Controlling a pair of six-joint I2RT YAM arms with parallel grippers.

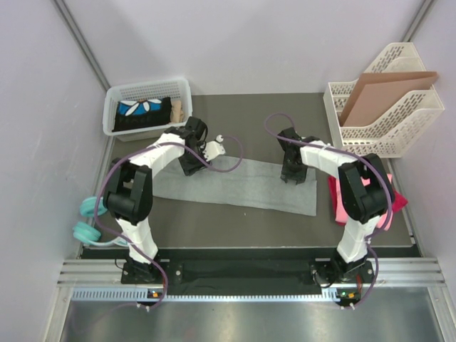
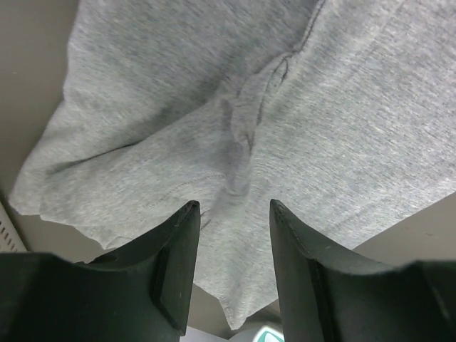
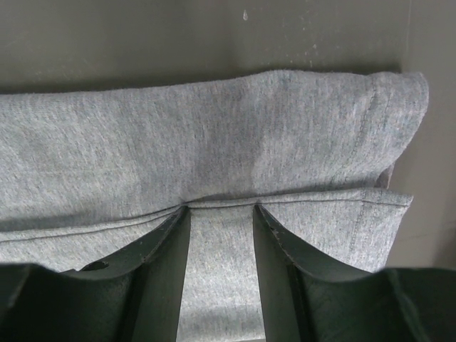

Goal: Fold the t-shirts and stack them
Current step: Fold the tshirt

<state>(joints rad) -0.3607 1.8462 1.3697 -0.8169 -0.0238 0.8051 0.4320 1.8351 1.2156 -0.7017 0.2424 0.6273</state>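
The grey tee lies on the table as a long, narrow strip, running from the left gripper to the right gripper and slanting slightly nearer the arms at its right end. It is plain heather grey. In the top view it looks flat and smooth, with straight long edges.

From the left wrist the cloth shows a puckered seam and soft creases, and its rounded end lies on bare table. The left gripper hangs over it with its jaws apart and nothing between them.

From the right wrist the tee is doubled over. A stitched hem runs down its right edge, and a fold line crosses right at the fingertips. The right gripper has its jaws apart with its tips down at that fold, and cloth fills the gap. I cannot tell whether it has hold of the cloth.

The pink tees lie bunched at the right edge of the table, beside the right arm and just off the grey tee's end.
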